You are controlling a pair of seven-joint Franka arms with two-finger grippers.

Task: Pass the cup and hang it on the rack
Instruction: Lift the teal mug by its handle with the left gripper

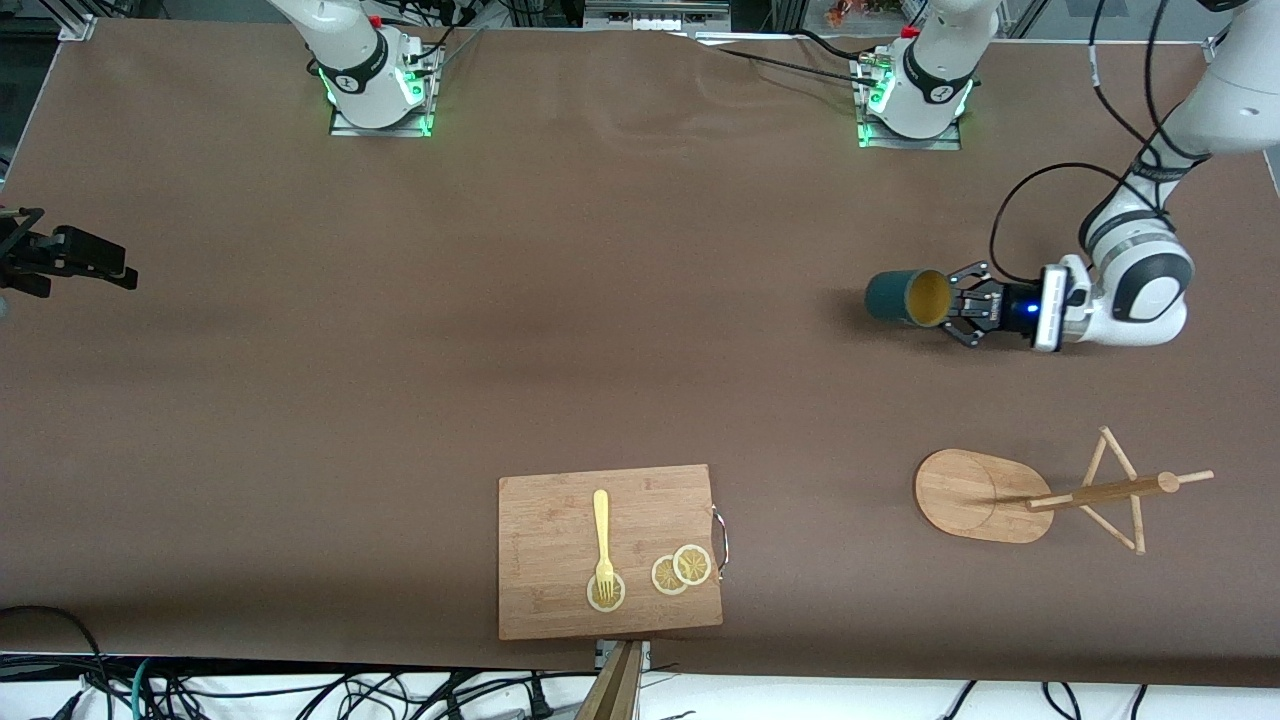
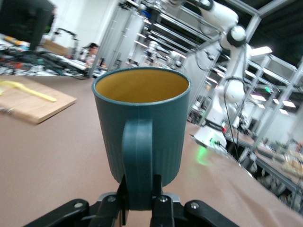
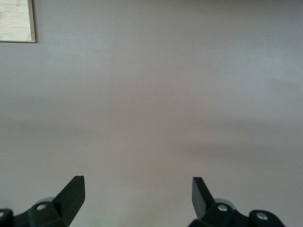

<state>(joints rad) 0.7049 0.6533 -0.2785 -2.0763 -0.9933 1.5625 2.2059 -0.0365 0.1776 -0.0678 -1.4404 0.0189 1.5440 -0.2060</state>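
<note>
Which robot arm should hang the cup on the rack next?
The left. Its tool is shut on the cup's handle, and the rack stands toward its end of the table. The right tool waits open, holding nothing.

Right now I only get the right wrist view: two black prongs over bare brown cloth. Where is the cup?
Observer: The left gripper holds the cup by its handle, upright above the table, toward the left arm's end.
Operator: And the rack?
Observer: The rack stands nearer the front camera than the cup, at the same end of the table.
Operator: Whose prongs are those?
Observer: The right gripper, open and holding nothing, waiting over the table at the right arm's end.
Operator: That pale wood in my corner?
Observer: A cutting board carrying a yellow fork and lemon slices.
</note>
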